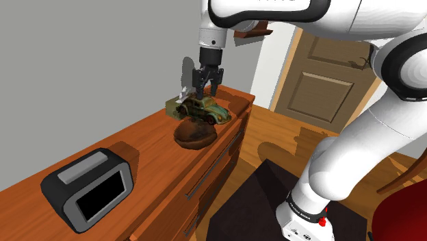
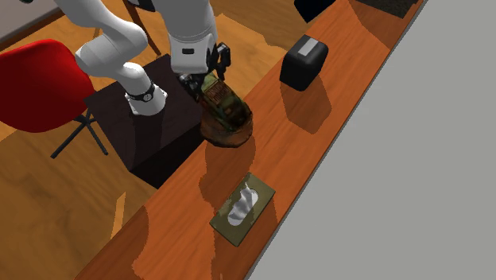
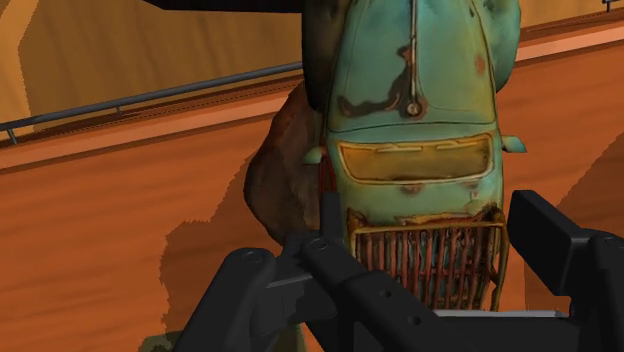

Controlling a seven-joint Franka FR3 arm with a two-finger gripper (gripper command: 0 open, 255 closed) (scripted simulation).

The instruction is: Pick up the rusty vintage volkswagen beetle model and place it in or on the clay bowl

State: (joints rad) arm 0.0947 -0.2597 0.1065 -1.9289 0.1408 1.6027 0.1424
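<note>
Black boxy device [image 1: 89,188] with a dark screen, nearest in the shoulder view, on the wooden tabletop [image 1: 147,137]. Farther along, brown clay bowl [image 1: 195,133], with the rusty teal beetle model [image 1: 203,109] resting tilted across its rim. Jaws directly above, spread, flanking the model's slatted roof rack in the wrist view with a slim gap on either side, not pinching it. Behind the bowl and apart from it, olive tissue box [image 2: 258,193]. Beyond the tabletop's far end, panelled brown door [image 1: 321,75].
</note>
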